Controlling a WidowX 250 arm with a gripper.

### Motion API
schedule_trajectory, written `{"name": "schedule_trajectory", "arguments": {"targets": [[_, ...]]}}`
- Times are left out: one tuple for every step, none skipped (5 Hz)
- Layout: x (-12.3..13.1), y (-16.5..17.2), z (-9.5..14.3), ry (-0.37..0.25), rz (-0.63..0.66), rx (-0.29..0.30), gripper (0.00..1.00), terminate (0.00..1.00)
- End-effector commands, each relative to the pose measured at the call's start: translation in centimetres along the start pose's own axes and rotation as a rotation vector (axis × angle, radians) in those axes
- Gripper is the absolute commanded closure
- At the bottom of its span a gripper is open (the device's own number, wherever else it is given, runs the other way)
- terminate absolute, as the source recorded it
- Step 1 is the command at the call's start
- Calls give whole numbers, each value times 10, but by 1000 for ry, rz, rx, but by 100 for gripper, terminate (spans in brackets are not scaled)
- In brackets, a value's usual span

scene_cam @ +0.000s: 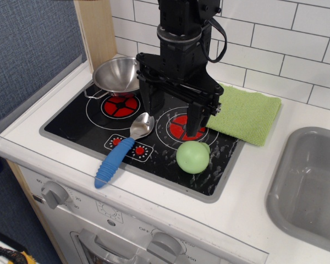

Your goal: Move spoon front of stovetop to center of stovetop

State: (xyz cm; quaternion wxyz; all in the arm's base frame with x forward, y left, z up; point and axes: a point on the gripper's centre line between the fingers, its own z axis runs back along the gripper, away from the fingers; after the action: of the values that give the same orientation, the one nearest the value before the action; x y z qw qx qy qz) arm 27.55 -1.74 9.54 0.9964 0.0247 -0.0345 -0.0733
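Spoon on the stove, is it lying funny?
A bit. The spoon lies slanted, its silver bowl on the stovetop between the burners, its blue handle poking over the front rim. The robot's hand hangs above, holding nothing.

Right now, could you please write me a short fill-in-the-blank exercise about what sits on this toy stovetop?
1. The spoon has a silver bowl and a ribbed handle coloured ____.
2. The silver pot sits at the stovetop's back-left corner, partly over the ____ burner.
3. The round object near the front of the right burner is coloured ____.
4. The green cloth lies partly over the stovetop's back-right corner, on the side towards the grey ____.

Missing words: blue; left; green; sink
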Motion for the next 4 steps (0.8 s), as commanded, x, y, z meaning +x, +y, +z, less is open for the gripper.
{"name": "schedule_trajectory", "arguments": {"targets": [[0, 0, 0, 0, 0, 0, 0, 0], [-17, 27, -12, 21, 82, 10, 0, 0], [-35, 46, -26, 31, 137, 17, 0, 0], [-45, 55, -50, 69, 184, 9, 0, 0]]}}
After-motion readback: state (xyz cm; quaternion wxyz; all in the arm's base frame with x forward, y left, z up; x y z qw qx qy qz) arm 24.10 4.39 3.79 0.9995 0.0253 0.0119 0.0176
